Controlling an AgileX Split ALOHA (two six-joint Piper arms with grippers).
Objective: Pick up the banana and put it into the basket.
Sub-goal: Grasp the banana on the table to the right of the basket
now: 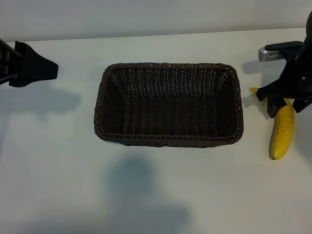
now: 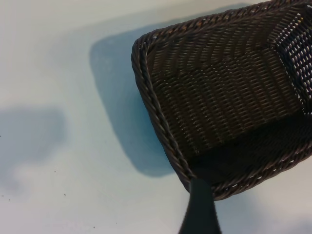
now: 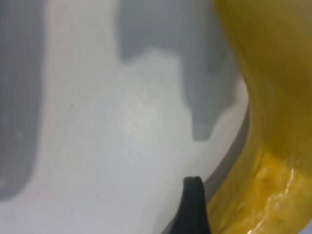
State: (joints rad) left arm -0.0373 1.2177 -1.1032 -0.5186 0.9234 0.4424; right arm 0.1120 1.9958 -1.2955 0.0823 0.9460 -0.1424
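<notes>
The yellow banana (image 1: pixel 282 132) lies on the white table, just right of the dark-brown wicker basket (image 1: pixel 168 139), which has nothing in it. My right gripper (image 1: pixel 286 104) is down over the banana's stem end, open, with a finger on either side of the fruit. In the right wrist view one black fingertip (image 3: pixel 195 204) stands close beside the banana (image 3: pixel 273 97), with a thin gap of shadow between them. My left gripper (image 1: pixel 46 68) is parked at the table's far left, open and holding nothing. Its wrist view shows one finger (image 2: pixel 199 209) in front of a corner of the basket (image 2: pixel 161 117).
A black, silver-ended part of the right arm (image 1: pixel 273 52) juts out above the banana. The arms' shadows fall on the bare white tabletop (image 1: pixel 146 195) in front of the basket and at the left.
</notes>
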